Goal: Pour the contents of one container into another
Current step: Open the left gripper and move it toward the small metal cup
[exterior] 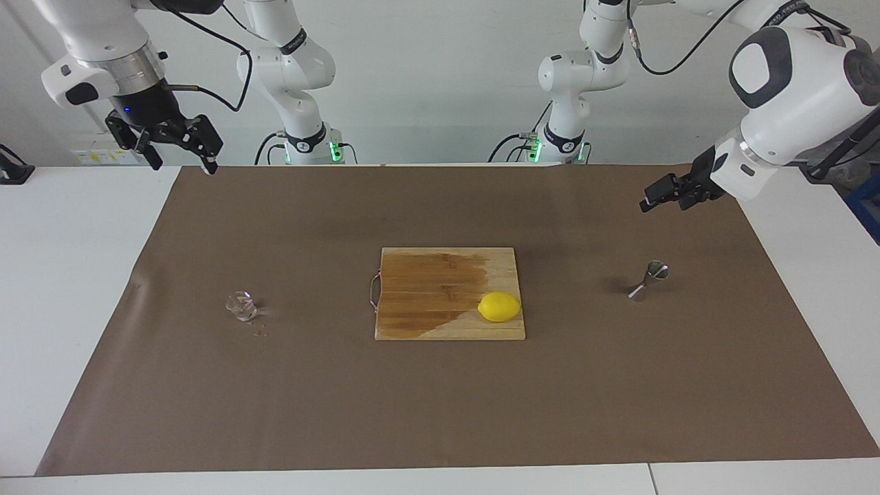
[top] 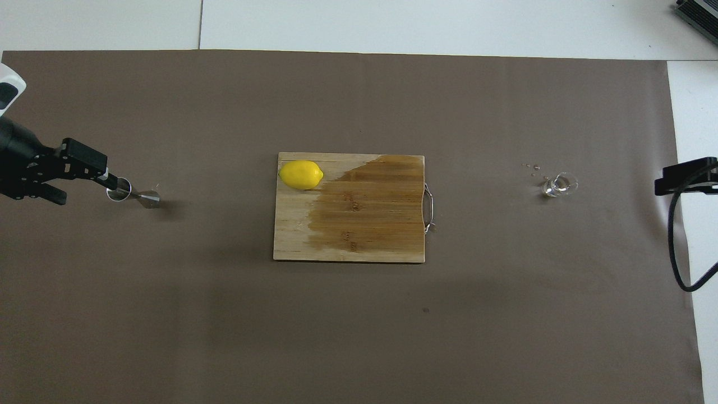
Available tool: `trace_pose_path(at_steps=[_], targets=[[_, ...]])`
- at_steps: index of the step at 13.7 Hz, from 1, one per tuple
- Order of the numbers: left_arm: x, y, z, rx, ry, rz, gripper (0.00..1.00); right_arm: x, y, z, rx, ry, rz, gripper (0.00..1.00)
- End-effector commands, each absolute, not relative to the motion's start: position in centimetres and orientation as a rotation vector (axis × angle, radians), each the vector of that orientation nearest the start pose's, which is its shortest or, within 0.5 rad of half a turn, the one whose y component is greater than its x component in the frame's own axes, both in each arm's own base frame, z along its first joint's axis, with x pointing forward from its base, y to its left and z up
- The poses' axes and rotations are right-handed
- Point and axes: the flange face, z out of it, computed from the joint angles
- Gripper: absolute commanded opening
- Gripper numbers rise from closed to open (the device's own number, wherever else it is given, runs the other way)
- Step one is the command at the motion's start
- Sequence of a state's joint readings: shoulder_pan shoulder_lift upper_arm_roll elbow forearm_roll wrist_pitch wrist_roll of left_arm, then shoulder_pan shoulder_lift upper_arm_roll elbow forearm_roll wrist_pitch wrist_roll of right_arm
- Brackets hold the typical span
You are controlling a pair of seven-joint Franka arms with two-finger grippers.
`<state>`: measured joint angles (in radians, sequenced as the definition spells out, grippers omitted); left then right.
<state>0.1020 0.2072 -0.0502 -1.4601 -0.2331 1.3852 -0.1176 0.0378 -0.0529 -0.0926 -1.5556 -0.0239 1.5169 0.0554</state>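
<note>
Left gripper [exterior: 661, 194]: it hung in the air over the brown mat, above the jigger [exterior: 648, 280] and not touching it; its jaws stood wide open, and it carried nothing.
Right gripper [exterior: 180, 148]: waiting high over the middle of the mat's side at its own end, jaws spread wide, nothing in them.
Glass cup [exterior: 241, 306]: upright on the mat toward the right arm's end, mouth up, a few droplets [exterior: 260, 334] just beside it.
Jigger: on the mat toward the left arm's end, well apart from the cup, the cutting board [exterior: 426, 275] and lemon [exterior: 499, 306] between them.
Jigger axis: it seemed to stand on one cone, long axis vertical, open mouth up.
Step in hand: my read, the left arm was lining up on the jigger.
Doing it well: come down level and close on the narrow waist; it looked easy to tip.
</note>
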Motion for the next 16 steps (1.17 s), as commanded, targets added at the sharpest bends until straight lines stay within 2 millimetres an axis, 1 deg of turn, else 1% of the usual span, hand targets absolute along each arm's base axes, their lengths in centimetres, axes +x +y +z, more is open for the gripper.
trace_pose_path(at_steps=[1,2,3,5,6,7,10,11,13,15,16], targets=[[60.9,3.0,52.2,-3.332,-0.496,0.721,1.00,52.6,-3.2,65.5,-3.160,0.174,-0.036,1.00],[61.1,3.7,51.8,-3.336,-0.593,0.775,1.00,52.6,-3.2,65.5,-3.161,0.172,-0.036,1.00],[61.3,4.1,50.8,-3.314,-0.700,0.868,1.00,52.6,-3.2,65.5,-3.161,0.172,-0.038,1.00],[61.4,4.2,50.1,-3.190,-0.891,1.155,1.00,52.6,-3.2,65.5,-3.161,0.172,-0.038,1.00],[61.9,4.1,49.6,-3.116,-0.995,1.249,1.00,52.6,-3.2,65.5,-3.160,0.174,-0.036,1.00],[62.3,4.5,49.2,-3.075,-1.071,1.301,1.00,52.6,-3.2,65.5,-3.160,0.174,-0.036,1.00],[63.4,5.6,48.1,-3.012,-1.215,1.397,1.00,52.6,-3.2,65.5,-3.160,0.174,-0.036,1.00],[63.6,5.6,48.2,-3.002,-1.256,1.439,1.00,52.6,-3.2,65.5,-3.160,0.174,-0.036,1.00],[64.0,6.4,48.6,-2.994,-1.371,1.550,1.00,52.6,-3.2,65.5,-3.160,0.174,-0.036,1.00],[64.9,8.0,47.9,-3.012,-1.453,1.615,1.00,52.5,-3.2,65.6,-3.160,0.174,-0.038,1.00],[65.0,8.8,47.5,-3.009,-1.483,1.641,1.00,52.6,-3.2,65.5,-3.161,0.172,-0.036,1.00]])
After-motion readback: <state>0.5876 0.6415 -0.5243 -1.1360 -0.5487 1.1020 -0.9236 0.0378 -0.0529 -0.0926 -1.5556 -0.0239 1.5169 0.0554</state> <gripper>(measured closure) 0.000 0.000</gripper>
